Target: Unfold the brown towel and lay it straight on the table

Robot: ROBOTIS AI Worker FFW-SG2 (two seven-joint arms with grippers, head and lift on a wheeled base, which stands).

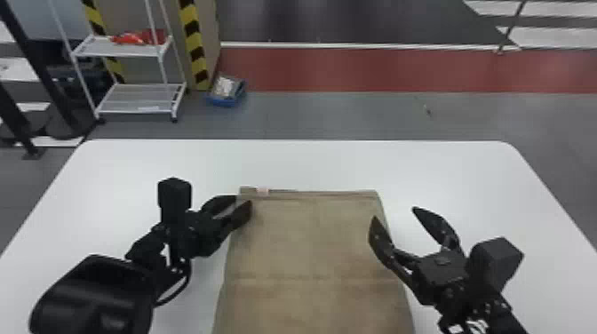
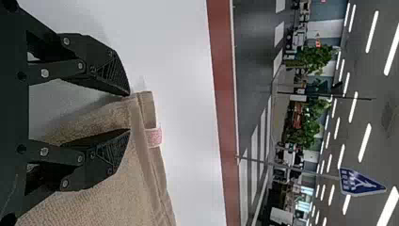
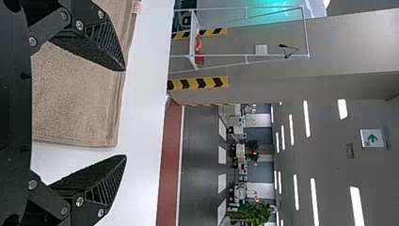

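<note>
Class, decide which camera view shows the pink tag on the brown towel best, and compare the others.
The left wrist view: the tag appears largest there, near a corner of the towel. The head view shows it as a small pale patch on the far edge; the right wrist view catches it small, at the picture's border.

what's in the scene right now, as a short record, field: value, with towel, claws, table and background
towel: brown, lying flat with creases, far edge roughly parallel to the table's
tag: pink tag on the far edge, near the left corner
left claw: left claw open at the far left corner
right claw: right claw open, fingers on either side of the towel's right edge
table: white table, rounded far corners
background: white rack, left, beyond the table
</note>
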